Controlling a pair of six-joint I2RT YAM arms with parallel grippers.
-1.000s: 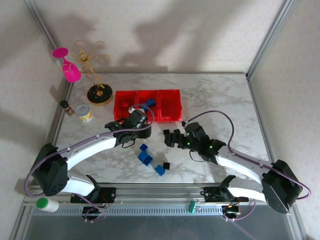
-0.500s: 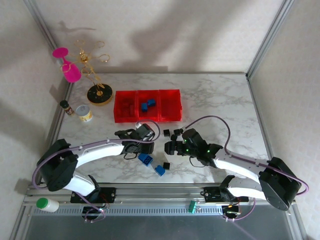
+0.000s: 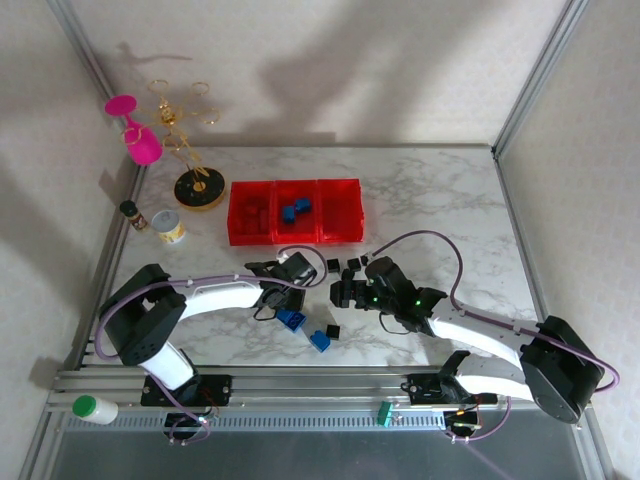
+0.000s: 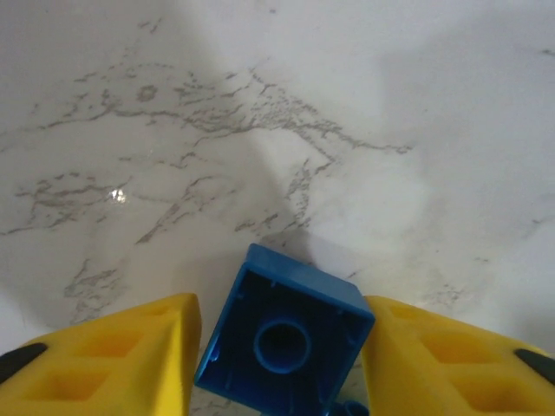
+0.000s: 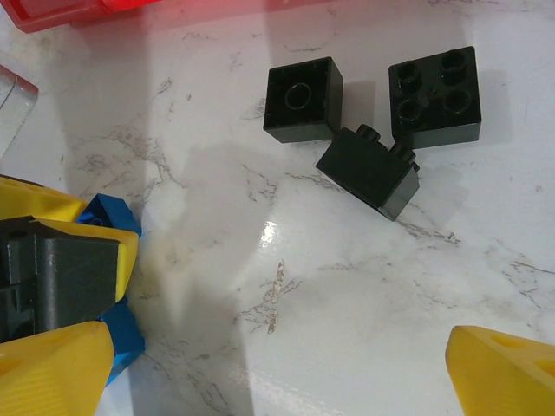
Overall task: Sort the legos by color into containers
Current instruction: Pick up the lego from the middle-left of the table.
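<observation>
**Top external, then wrists: left pinches, right gapes**

Top external: the containers sit toward the worktop's far edge. Both arms reach low near its front edge.

Left wrist: the left gripper's fingers press both sides of a blue lego lying on the worktop.

Right wrist: the right gripper is spread wide and empty, with three black legos beyond it.

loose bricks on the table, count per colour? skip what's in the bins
Black bricks: 4 (three clustered, one apart)
Blue bricks: 3 (one sits between the left tool fingers)
Red: 0 seen loose
Total: 7
</observation>
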